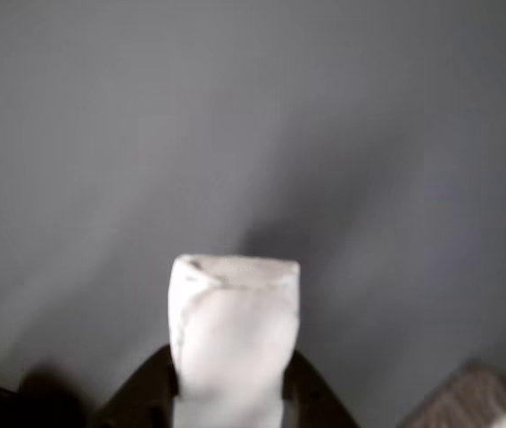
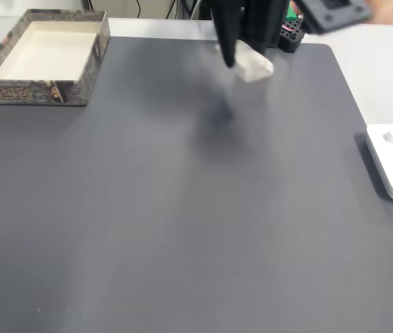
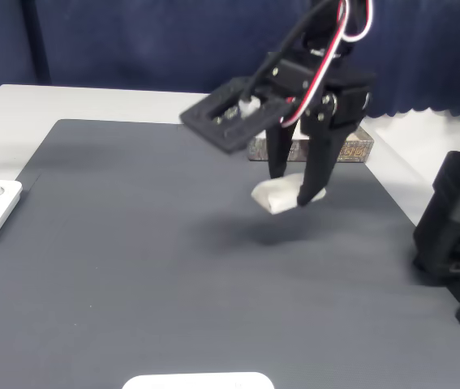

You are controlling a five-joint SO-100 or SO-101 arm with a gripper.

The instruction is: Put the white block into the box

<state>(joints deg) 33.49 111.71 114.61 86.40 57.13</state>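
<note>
Gripper (image 3: pixel 293 194) clamped on the white block (image 3: pixel 282 194) — held clear above the dark mat (image 2: pixel 182 208), near its far edge; the box (image 2: pixel 44 57) sat at the mat's far-left corner in a fixed view.

My gripper (image 3: pixel 290 193) hangs in the air, fingers pointing down, jaws closed on the white block (image 3: pixel 282 194). Wrist bent over, red and white wires looping above it.
</note>
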